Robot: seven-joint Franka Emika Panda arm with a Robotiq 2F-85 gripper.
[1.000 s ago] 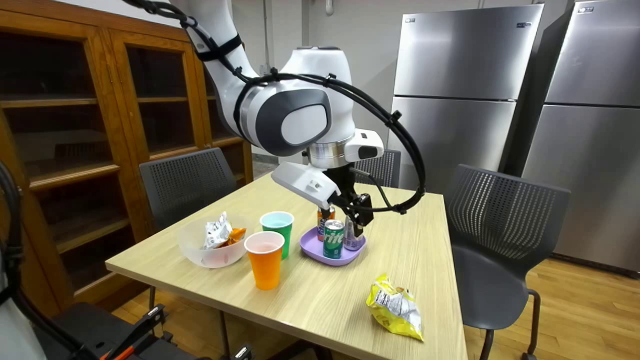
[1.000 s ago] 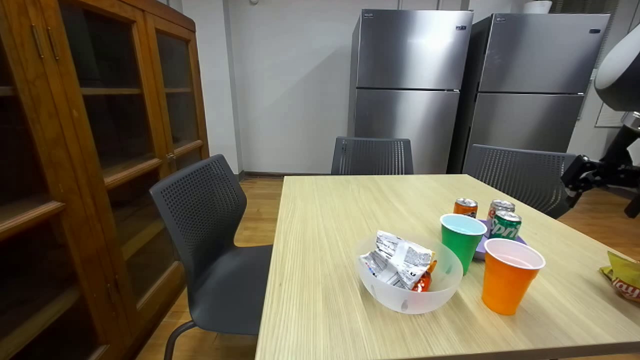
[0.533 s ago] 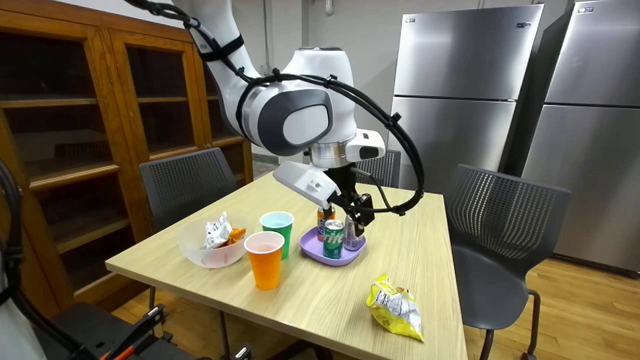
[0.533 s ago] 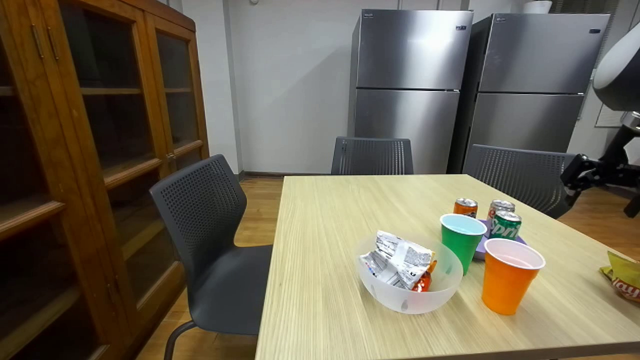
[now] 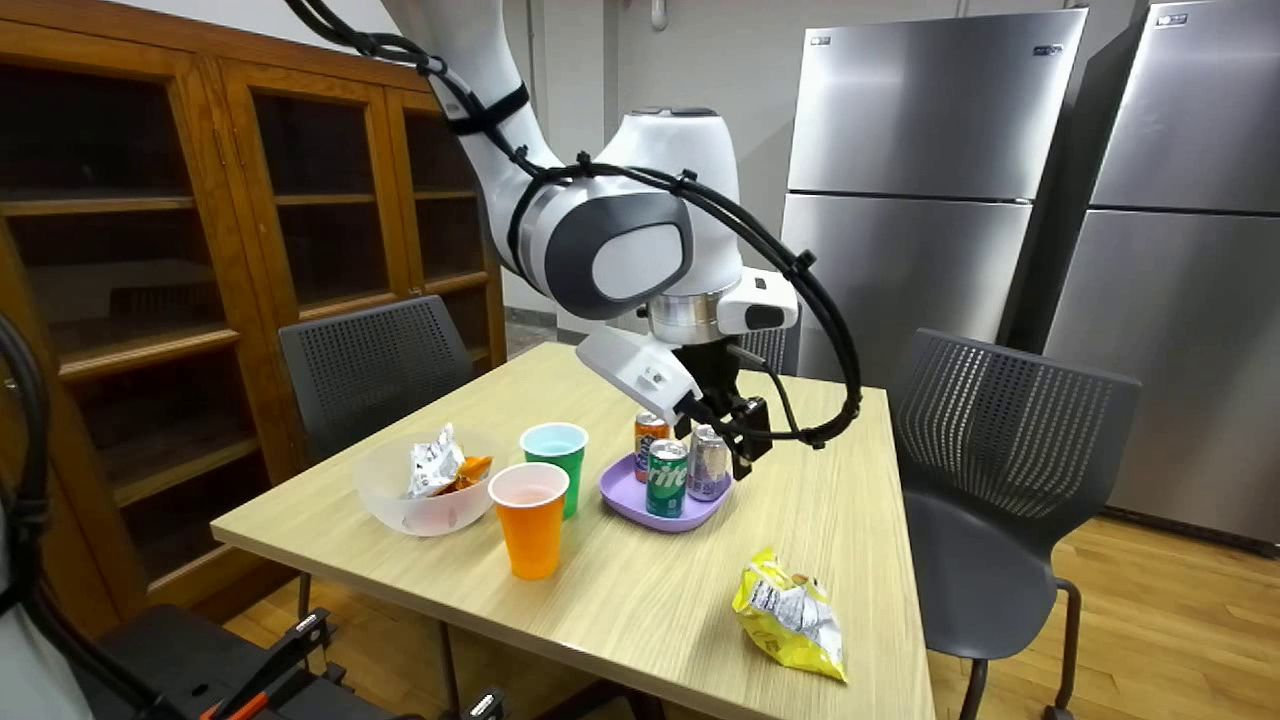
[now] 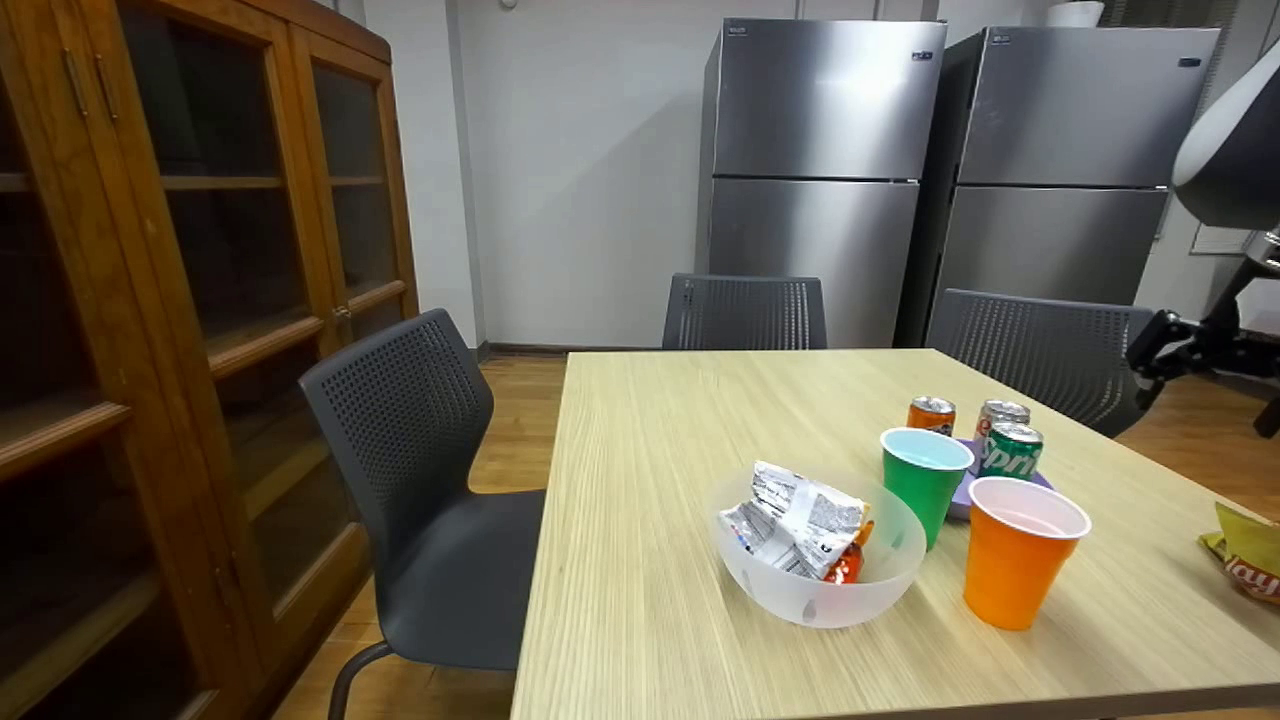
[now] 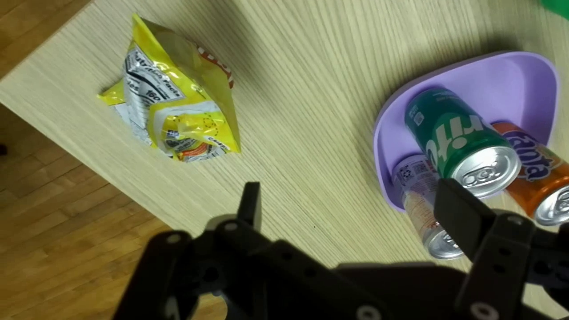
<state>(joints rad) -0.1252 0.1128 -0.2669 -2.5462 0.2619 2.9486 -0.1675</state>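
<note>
Wrist view: your pincer [image 7: 349, 191] stands released. One finger [image 7: 462, 213] partly hides the pale can [image 7: 415, 191]; the orange can [image 7: 533, 171] beyond is cropped.

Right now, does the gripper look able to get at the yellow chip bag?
Probably yes: the gripper is open and empty, and the yellow chip bag sits apart from the purple tray, with nothing visible blocking the way.

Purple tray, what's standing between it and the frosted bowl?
The green cup, with the orange cup beside it, stands between the purple tray and the frosted bowl in both exterior views.
</note>
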